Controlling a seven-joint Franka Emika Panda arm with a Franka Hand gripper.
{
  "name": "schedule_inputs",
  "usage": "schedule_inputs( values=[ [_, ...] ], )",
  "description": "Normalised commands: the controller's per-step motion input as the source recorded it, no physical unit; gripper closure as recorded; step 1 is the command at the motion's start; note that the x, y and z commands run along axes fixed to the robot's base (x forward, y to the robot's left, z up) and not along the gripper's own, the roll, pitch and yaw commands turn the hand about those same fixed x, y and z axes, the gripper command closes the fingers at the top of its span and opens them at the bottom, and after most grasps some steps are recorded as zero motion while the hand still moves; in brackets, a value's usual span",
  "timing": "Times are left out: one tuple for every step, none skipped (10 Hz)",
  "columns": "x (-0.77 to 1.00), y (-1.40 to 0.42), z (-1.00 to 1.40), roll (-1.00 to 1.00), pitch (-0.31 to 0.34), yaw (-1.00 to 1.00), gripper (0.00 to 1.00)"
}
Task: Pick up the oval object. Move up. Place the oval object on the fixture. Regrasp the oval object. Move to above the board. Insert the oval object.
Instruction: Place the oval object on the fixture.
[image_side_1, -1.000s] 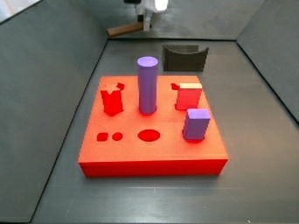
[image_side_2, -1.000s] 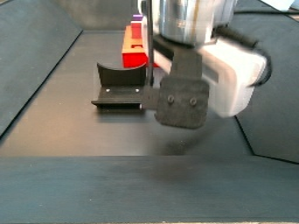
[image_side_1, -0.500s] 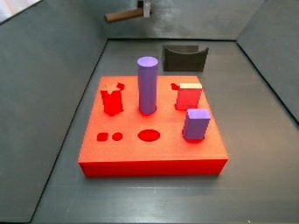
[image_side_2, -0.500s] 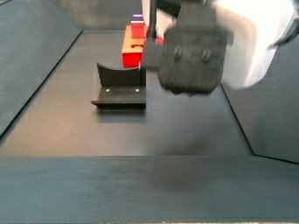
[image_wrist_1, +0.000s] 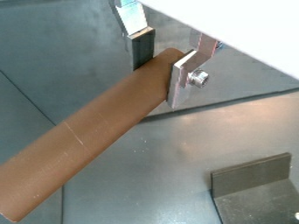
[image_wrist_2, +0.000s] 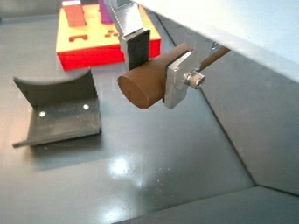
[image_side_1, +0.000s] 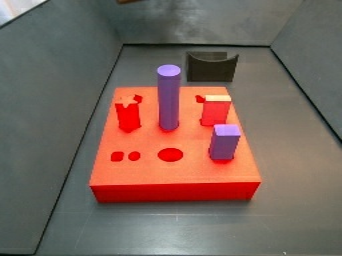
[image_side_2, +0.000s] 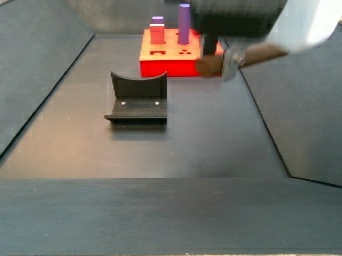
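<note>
My gripper (image_wrist_1: 160, 63) is shut on the oval object (image_wrist_1: 93, 144), a brown rod lying crosswise between the silver fingers (image_wrist_1: 184, 79). In a wrist view its rounded end (image_wrist_2: 145, 85) sticks out past the gripper (image_wrist_2: 158, 63). In a side view the gripper (image_side_2: 222, 56) hangs high above the floor with the rod's end (image_side_2: 210, 64) showing. The fixture (image_side_1: 211, 66) stands on the floor behind the red board (image_side_1: 140, 175); it shows below in both wrist views (image_wrist_2: 59, 118) (image_wrist_1: 251, 188) and in a side view (image_side_2: 138, 98). Only the rod's tip is visible at the upper edge of a side view.
On the board stand a tall purple cylinder (image_side_1: 168, 95), a short purple block (image_side_1: 225, 142) and red pegs (image_side_1: 128, 113). The board also shows in a side view (image_side_2: 171, 66) and a wrist view (image_wrist_2: 84, 54). Grey walls slope up around the floor.
The gripper has risen with the oval object in it, moving out of the top of one side view. Fixture and board have not moved.
</note>
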Motion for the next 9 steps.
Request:
schedule_inputs(
  values=[
    [0.41, -1.0, 0.04, 0.03, 0.01, 1.0, 1.0],
    [0.42, -1.0, 0.01, 0.03, 0.009, 1.0, 1.0],
    [0.41, -1.0, 0.01, 0.03, 0.013, 1.0, 1.0],
    [0.4, -1.0, 0.01, 0.03, 0.017, 1.0, 1.0],
    [0.4, -1.0, 0.01, 0.04, 0.02, 1.0, 1.0],
    [0.41, -1.0, 0.0, 0.04, 0.026, 1.0, 1.0],
    [0.42, -1.0, -0.01, 0.05, 0.037, 1.0, 1.0],
    [0.41, -0.96, -0.02, 0.05, 0.048, 1.0, 1.0],
    [0.27, -0.63, -0.02, 0.07, 0.061, 1.0, 1.0]
  ],
)
